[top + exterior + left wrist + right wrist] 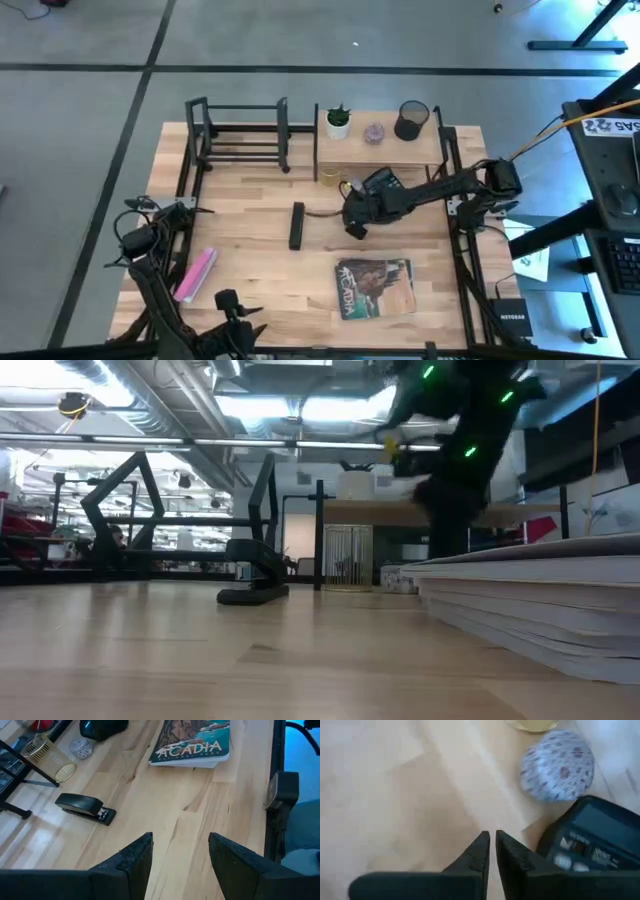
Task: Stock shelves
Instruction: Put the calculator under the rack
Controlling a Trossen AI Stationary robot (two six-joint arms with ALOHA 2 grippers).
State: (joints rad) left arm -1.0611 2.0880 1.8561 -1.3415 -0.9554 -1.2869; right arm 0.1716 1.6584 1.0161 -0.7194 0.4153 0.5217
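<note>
The 2-level wood shelf and black bar rack stretched lengthwise along the table's far edge. The right gripper hovered closed; the left gripper gaped.

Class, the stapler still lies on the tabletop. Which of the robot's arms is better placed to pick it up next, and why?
Probably the right. The right gripper hangs beside the calculator, a short way from the stapler, though its fingers are nearly shut and must open first. The left gripper, open, sits farther off near the table's front edge.
</note>
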